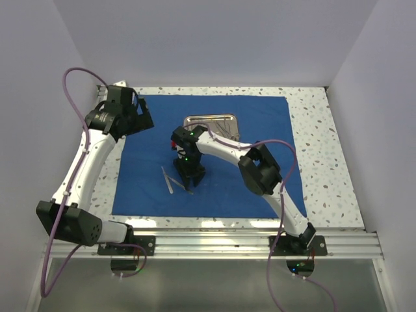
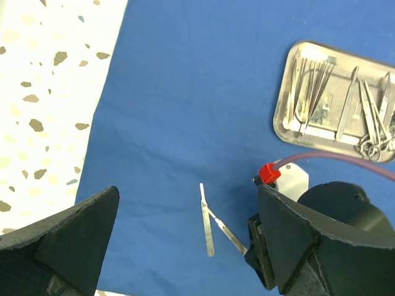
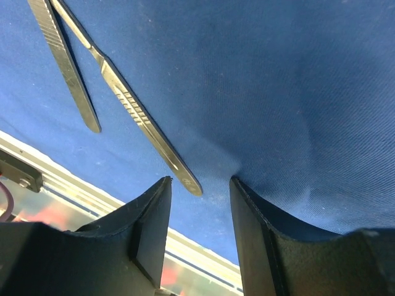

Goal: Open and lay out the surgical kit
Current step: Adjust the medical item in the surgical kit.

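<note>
Near tray (image 2: 281, 120), two handles (image 2: 208, 231), perhaps touching

No writing, label, brand mark, number or sign can be read on the blue cloth (image 1: 260, 130), the steel tray (image 2: 279, 120) or the thin instruments (image 3: 148, 129).

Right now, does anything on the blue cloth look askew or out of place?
Mildly. By the right gripper, the two laid-out instruments aren't parallel: the first handle and the second handle form a V and seem to touch at their far ends. The blue cloth puckers slightly there.
</note>
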{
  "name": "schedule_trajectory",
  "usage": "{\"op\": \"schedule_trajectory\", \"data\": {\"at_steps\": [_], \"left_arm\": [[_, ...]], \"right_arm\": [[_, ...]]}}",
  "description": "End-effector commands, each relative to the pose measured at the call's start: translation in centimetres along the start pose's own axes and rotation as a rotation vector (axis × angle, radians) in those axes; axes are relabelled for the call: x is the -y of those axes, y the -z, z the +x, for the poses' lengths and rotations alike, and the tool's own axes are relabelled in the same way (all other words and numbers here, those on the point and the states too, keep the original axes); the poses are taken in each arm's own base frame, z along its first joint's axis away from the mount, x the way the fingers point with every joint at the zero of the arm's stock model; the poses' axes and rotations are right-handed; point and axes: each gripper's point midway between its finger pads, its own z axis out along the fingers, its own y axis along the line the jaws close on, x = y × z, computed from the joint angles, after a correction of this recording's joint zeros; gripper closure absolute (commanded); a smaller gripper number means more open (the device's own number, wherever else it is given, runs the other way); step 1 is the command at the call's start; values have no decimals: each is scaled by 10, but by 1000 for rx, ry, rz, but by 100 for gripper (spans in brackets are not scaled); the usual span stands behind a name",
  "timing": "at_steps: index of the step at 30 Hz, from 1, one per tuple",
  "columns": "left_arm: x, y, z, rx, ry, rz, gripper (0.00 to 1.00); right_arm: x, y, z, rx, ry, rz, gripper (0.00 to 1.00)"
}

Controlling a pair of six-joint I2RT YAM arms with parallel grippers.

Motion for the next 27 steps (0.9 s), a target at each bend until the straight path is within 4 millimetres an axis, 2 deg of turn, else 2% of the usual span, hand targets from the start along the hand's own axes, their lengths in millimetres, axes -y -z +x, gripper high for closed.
{"op": "schedule_trajectory", "data": {"at_steps": [1, 7, 16, 22, 27], "left_arm": [[-6, 13, -17, 77, 50, -30, 2], [-7, 11, -14, 70, 53, -33, 3], [-12, 12, -8, 59, 48, -45, 3], [-15, 13, -7, 58, 42, -56, 3], [-15, 14, -6, 55, 39, -56, 4]], "right_arm": [[-14, -2, -3, 31, 58, -12, 53], [-37, -18, 13, -14, 99, -33, 61], [-63, -36, 21, -62, 124, -94, 79], [-77, -39, 12, -52, 127, -137, 99], [-96, -21, -6, 1, 138, -173, 100]]}}
